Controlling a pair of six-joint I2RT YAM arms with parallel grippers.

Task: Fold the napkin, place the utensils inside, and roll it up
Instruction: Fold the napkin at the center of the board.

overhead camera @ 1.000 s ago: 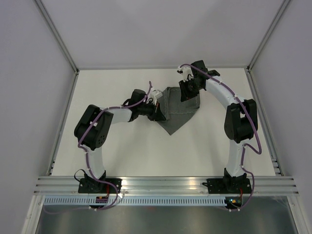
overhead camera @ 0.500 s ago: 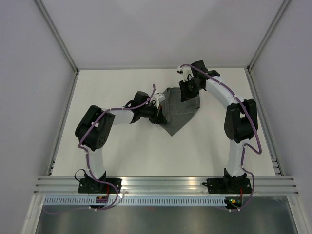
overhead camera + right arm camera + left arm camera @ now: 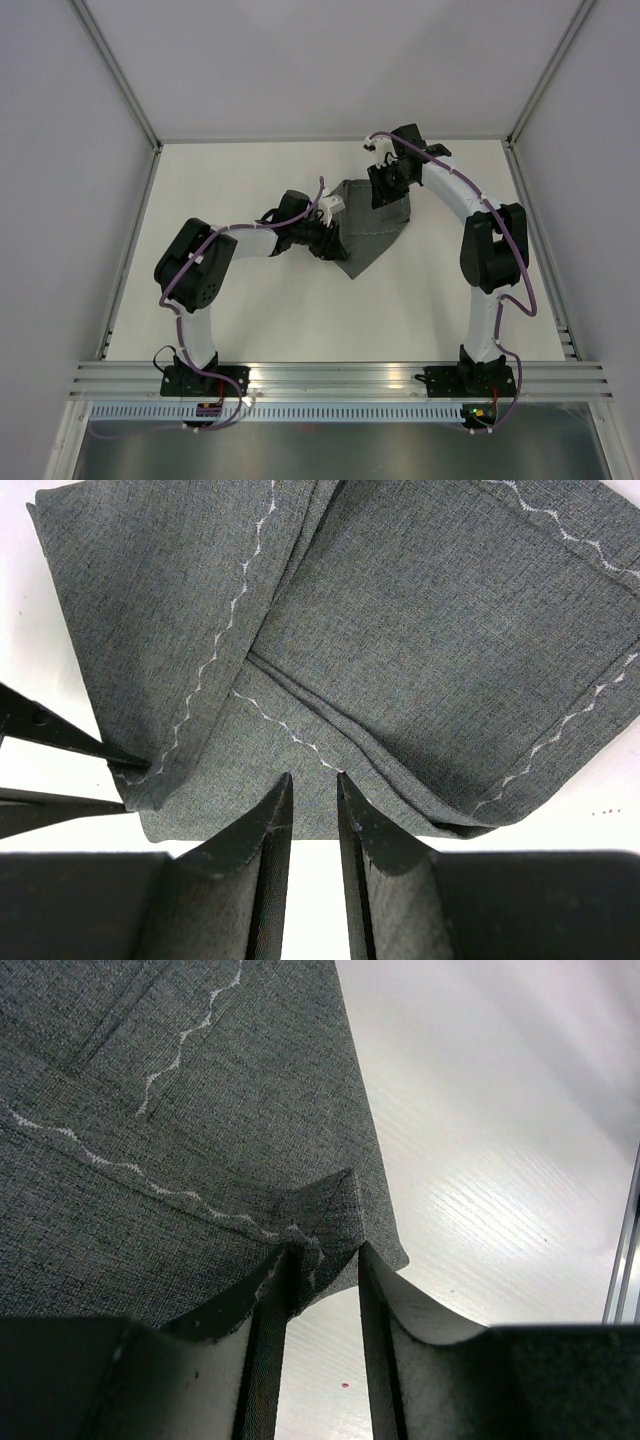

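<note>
The dark grey napkin [image 3: 372, 222] lies folded on the white table, with a point toward the near side. My left gripper [image 3: 330, 243] is at its left edge. In the left wrist view the gripper [image 3: 322, 1250] is opening around a raised fold of the napkin [image 3: 200, 1110] between its tips. My right gripper [image 3: 383, 192] is over the napkin's far part. In the right wrist view the gripper [image 3: 312, 777] holds its tips above the flat napkin [image 3: 400, 630], a narrow gap between them with nothing in it. The left gripper's fingers [image 3: 70, 745] show at the napkin's corner. No utensils are in view.
The white table [image 3: 250, 180] is walled by pale panels, with metal frame posts at the far corners. A metal rail [image 3: 340, 375] carrying both arm bases runs along the near edge.
My left gripper has moved right and nearer along the napkin's left edge and has begun to open. The right arm has not moved.
</note>
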